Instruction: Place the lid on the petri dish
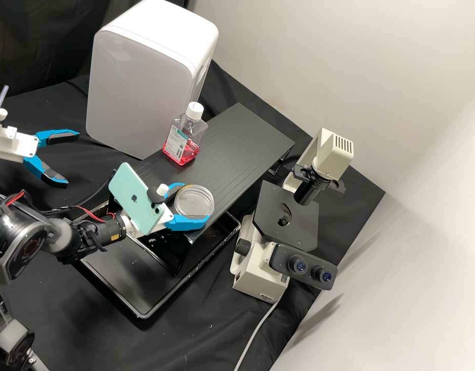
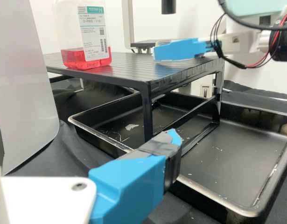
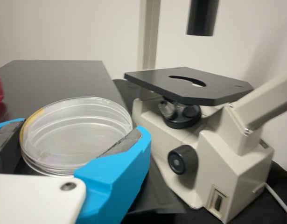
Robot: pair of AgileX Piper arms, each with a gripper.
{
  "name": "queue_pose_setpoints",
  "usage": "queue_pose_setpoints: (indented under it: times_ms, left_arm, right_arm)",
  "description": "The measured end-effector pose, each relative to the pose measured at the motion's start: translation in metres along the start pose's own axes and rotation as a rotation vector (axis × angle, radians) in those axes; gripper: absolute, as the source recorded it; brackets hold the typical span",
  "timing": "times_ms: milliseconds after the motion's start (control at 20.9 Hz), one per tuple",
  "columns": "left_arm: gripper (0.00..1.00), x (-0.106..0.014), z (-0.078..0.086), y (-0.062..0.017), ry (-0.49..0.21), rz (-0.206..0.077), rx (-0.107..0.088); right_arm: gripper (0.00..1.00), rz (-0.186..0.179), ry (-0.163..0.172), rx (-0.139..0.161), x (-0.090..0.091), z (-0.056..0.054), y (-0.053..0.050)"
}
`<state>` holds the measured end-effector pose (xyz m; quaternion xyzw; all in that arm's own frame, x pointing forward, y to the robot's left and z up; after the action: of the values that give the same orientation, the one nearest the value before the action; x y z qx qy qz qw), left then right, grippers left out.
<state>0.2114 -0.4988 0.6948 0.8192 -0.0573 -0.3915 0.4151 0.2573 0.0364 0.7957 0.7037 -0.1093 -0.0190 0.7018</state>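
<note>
A clear round petri dish with its lid rests at the near end of the black slatted shelf. My right gripper is around it, one blue finger on each side, shut on the lid's rim. The right wrist view has the lid stacked over the dish between the two fingers. My left gripper hangs open and holds nothing, off to the left of the shelf and well away from the dish. One of its blue fingers is low in the left wrist view, facing the tray.
A flask of red liquid stands farther back on the shelf. Behind it is a white box. A black metal tray lies under the shelf. To the right stands a microscope, close to the dish.
</note>
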Motion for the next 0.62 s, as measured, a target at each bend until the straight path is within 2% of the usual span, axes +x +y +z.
queue_pose_setpoints:
  times_ms: [96, 191, 335, 431, 622]
  left_arm:
    - [1.00, 0.0002, -0.0002, -0.0009, 0.001, -0.004, -0.002]
    - [1.00, 0.0008, -0.0007, -0.0019, 0.001, -0.008, -0.003]
    - [1.00, 0.0008, -0.0006, -0.0018, 0.001, -0.007, -0.003]
    - [1.00, 0.0008, -0.0006, -0.0018, 0.001, -0.007, -0.003]
    - [1.00, 0.0008, -0.0006, -0.0018, 0.001, -0.007, -0.003]
  right_arm:
    - [0.00, 0.018, -0.006, 0.044, 0.0008, 0.0019, 0.0054]
    - [0.00, 0.013, -0.014, 0.090, 0.0016, 0.0039, 0.0078]
    - [0.00, -0.002, 0.004, 0.108, 0.0014, 0.0020, 0.0076]
    - [0.00, -0.015, 0.010, 0.106, 0.0013, 0.0015, 0.0064]
    - [0.00, -0.015, 0.010, 0.106, 0.0013, 0.0015, 0.0064]
